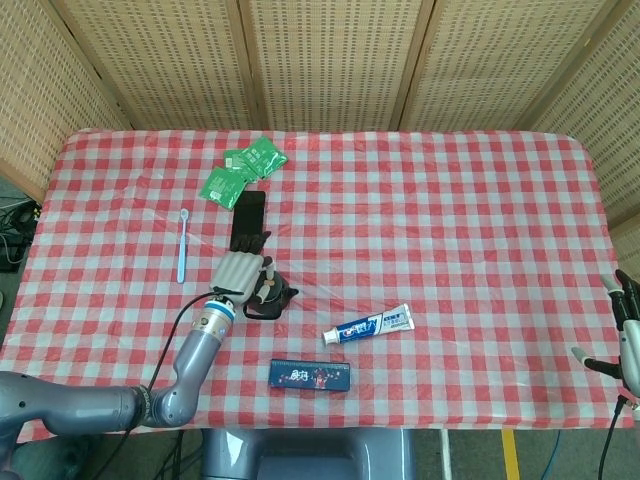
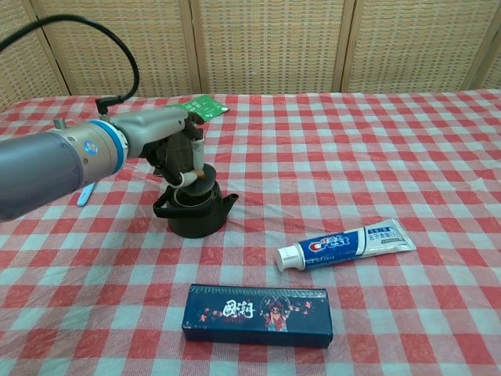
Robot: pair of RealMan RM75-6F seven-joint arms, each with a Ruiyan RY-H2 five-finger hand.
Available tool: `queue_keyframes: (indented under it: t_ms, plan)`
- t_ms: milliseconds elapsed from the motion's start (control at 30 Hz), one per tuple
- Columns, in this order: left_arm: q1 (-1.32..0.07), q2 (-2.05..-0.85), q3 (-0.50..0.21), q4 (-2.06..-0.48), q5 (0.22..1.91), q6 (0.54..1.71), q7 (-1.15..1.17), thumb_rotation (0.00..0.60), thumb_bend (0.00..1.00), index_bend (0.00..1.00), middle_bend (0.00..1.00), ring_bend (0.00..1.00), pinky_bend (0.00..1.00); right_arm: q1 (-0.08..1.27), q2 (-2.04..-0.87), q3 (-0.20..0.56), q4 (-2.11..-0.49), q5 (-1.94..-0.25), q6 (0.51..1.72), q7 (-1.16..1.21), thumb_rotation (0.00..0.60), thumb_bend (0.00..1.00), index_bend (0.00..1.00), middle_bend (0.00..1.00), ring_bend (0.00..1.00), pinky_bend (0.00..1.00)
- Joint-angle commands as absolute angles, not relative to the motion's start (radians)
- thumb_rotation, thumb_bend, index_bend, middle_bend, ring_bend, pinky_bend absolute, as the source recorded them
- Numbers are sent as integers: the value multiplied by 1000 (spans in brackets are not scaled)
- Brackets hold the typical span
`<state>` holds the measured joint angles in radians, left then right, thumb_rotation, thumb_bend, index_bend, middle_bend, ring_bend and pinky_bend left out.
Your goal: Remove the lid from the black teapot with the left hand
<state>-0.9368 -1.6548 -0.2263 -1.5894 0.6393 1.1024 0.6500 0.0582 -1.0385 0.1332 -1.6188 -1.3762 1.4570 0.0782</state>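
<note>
The black teapot (image 2: 196,211) is sitting on the checked tabletop (image 2: 407,141), left of centre and toward the near side, with its spout pointing to the right in the chest view. The left robot hand (image 2: 178,145) is reaching in from the left and hanging over the pot, its fingers (image 2: 195,157) curling downward onto the lid (image 2: 194,186). The fingertips are closing around the lid's small knob, and the lid is appearing slightly tipped and raised off the pot's opening, though how far it is clear of the rim cannot be told for certain. In the head view the left robot hand (image 1: 240,272) is covering only part of the teapot (image 1: 272,300), so the lid itself is partly visible there.

The right robot hand (image 1: 625,335) is showing only at the far right edge of the head view, well apart from everything else; its fingers are looking spread and holding nothing.

A blue-and-white toothpaste tube (image 2: 348,244) is lying to the right of the teapot, cap end toward the pot. A dark printed box (image 2: 257,315) is lying flat near the front edge. Green packets (image 1: 242,170) are resting toward the back, a black phone (image 1: 248,220) is lying just behind the left robot hand, and a blue toothbrush (image 1: 182,246) is lying to the left.
</note>
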Motion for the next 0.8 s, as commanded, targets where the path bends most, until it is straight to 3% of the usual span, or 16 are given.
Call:
queue_keyframes:
  t_ms: [33,333,800]
  plan:
    - [-917,-1607,-253,-1639,677,1118,605,600,381,749,0,0,0,59,-1039,133,-1619,-1377,1456,76,600,0,0,0,0,0]
    - [-864,-1493,-267,-1670,684,1106,528,600,380,749,0,0,0,58,-1043,127,-1626,-1387,1463,62,600,0,0,0,0,0]
    - [-794,-1563,-177,-1365,746,925,338,600,379,720,0,0,0,60,-1050,124,-1631,-1391,1464,40,600,0,0,0,0,0]
